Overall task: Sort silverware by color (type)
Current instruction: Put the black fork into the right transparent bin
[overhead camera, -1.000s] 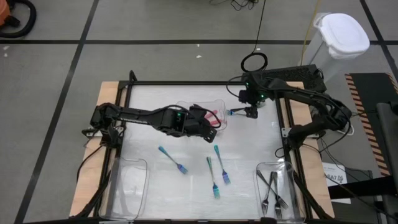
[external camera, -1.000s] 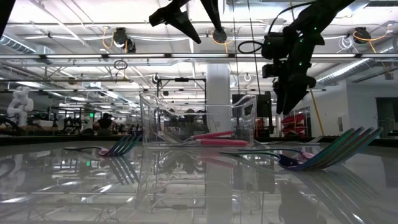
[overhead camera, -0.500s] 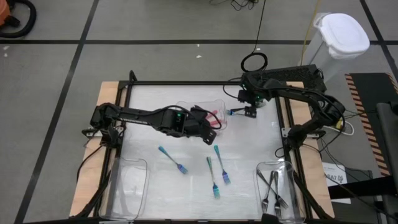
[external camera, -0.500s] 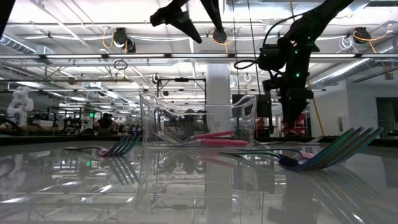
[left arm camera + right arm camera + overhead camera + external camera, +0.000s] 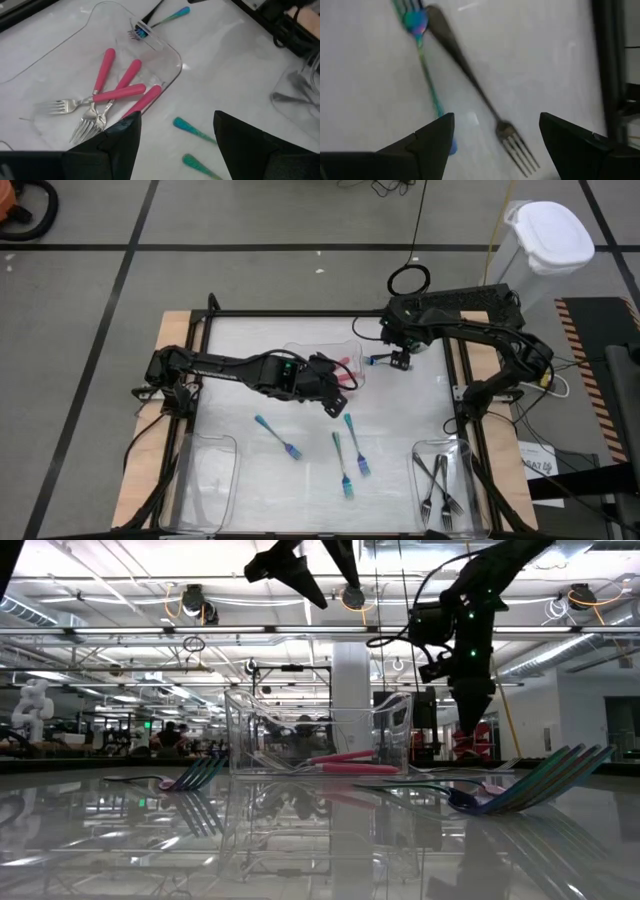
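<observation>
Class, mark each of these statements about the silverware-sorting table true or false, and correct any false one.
1. The pink-handled forks lie inside a clear tray. True.
2. The left gripper grips a pink fork. False: its fingers are open and empty above the tray.
3. The right gripper is open above a dark grey fork and a teal fork. True.
4. No teal forks remain on the table. False: several teal forks lie loose there.
</observation>
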Controlling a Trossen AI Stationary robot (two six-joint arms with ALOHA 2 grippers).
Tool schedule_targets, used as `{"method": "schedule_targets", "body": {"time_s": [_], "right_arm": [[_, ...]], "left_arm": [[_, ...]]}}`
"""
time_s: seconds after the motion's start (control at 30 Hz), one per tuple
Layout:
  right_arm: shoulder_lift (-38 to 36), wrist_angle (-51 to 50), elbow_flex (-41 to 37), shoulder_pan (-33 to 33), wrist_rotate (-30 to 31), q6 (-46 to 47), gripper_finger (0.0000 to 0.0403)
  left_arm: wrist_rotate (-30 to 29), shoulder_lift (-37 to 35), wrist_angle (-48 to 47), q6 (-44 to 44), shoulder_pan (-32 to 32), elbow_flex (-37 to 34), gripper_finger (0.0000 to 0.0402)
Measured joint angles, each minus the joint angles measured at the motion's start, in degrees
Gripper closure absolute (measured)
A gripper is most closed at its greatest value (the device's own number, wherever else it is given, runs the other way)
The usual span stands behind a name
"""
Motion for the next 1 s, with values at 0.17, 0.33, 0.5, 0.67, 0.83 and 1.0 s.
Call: {"method": "schedule_targets", "body": {"time_s": [0.17,0.33,0.5,0.67,0.83,1.0], "right_arm": [[4.78,-6.27,3.95,3.37,2.90,2.04,0.0117],[12.90,-12.42,8.58,4.97,4.39,3.75,0.0117],[18.93,-14.34,11.79,5.01,4.17,3.60,0.0117],[20.87,-12.05,12.80,4.97,4.12,1.04,0.0117],[20.91,-9.82,12.81,4.40,3.92,-0.24,0.0117],[20.91,-8.61,12.79,3.12,3.42,-1.11,0.0117]], "left_arm": [[0.84,0.00,0.00,2.62,0.14,0.00,0.0153],[0.92,0.00,0.00,2.67,0.12,0.00,0.0153],[3.66,0.00,-0.03,4.57,0.14,0.00,0.0153],[6.72,0.00,-0.02,5.07,0.12,0.00,0.0153],[8.50,0.00,-0.02,4.81,-0.14,0.00,0.0153],[8.54,0.00,-0.18,3.66,-0.31,0.00,0.0153]]}}
